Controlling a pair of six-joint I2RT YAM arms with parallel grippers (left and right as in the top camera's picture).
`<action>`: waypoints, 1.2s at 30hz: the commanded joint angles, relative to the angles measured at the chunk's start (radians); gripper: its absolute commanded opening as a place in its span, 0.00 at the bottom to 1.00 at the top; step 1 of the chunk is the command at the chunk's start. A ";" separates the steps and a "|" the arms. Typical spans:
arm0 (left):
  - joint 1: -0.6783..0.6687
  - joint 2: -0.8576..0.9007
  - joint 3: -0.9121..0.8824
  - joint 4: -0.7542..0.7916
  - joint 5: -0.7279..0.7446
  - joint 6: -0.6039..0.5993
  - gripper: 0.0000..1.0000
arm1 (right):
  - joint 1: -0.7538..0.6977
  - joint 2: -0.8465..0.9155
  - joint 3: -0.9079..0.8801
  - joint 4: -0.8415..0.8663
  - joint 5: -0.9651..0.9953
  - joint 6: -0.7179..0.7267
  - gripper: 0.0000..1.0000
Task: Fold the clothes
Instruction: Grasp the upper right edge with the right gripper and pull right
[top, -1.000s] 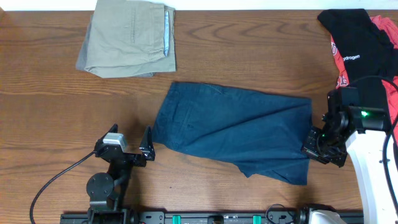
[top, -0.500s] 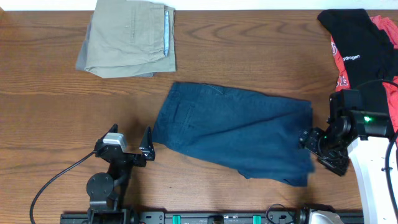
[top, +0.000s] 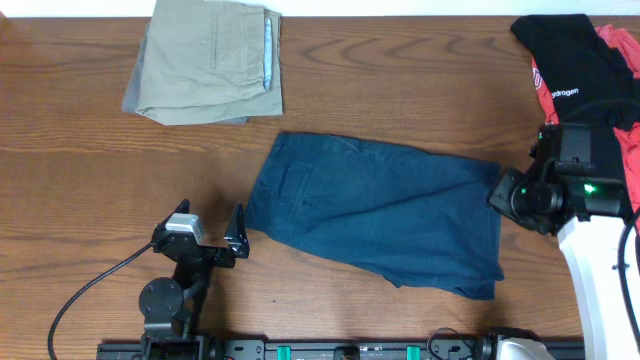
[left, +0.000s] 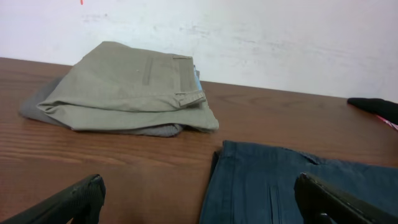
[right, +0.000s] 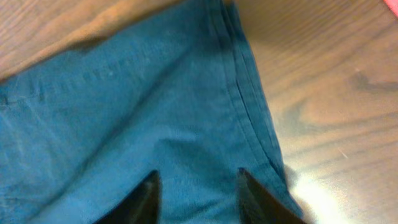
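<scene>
The navy-blue shorts (top: 380, 212) lie flat on the table's middle, folded over on themselves. They also show in the left wrist view (left: 292, 186) and the right wrist view (right: 124, 112). My left gripper (top: 208, 232) is open and empty, resting just left of the shorts' left edge; its fingertips frame the left wrist view (left: 199, 199). My right gripper (top: 512, 195) hovers at the shorts' right edge, open, with nothing between its fingers (right: 196, 193).
Folded khaki shorts (top: 205, 60) lie at the back left, also in the left wrist view (left: 124, 90). A black and red garment (top: 585, 75) lies at the back right, by the right arm.
My right gripper has moved away from the front right corner of the shorts toward the back, along their right edge. The shorts' right part now lies flatter. The left arm has not moved.
</scene>
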 joint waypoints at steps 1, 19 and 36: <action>0.003 -0.002 -0.026 -0.018 0.013 0.017 0.98 | -0.004 0.062 0.004 0.035 -0.003 -0.008 0.27; 0.003 -0.002 -0.026 -0.018 0.013 0.017 0.98 | 0.106 0.510 0.004 0.382 -0.154 -0.169 0.18; 0.003 -0.002 -0.026 -0.018 0.013 0.017 0.98 | 0.249 0.763 0.169 0.518 -0.186 -0.171 0.29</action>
